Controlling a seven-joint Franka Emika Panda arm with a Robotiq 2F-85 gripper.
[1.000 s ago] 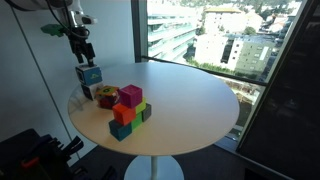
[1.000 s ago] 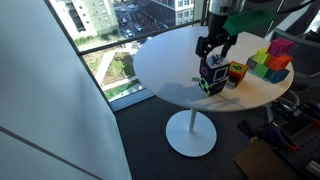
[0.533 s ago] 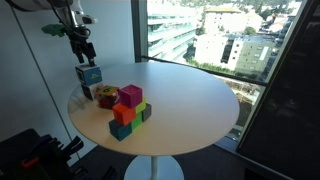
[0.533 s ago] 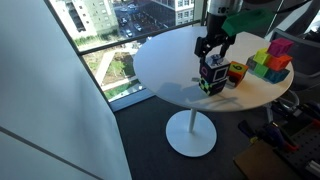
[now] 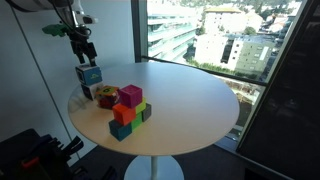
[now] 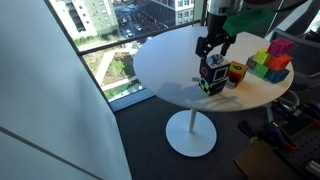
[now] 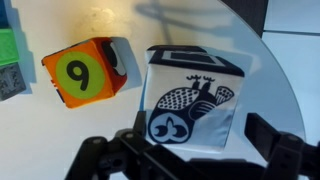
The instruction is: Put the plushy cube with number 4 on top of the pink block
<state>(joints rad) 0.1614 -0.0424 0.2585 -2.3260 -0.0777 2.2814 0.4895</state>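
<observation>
The gripper (image 7: 190,152) hangs wide open above the plush cube (image 7: 195,100), holding nothing, with an orange-faced cube (image 7: 88,72) close beside on the tabletop (image 7: 50,125).

Your arm comes down from above, and your hand (image 5: 86,56) points straight down just over the plushy cube (image 5: 89,74), jaws spread apart.

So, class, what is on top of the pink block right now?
Nothing. The pink block has a bare top face, with none of it covered in both exterior views. The plushy cube with number 4 stands apart on another cube.
</observation>
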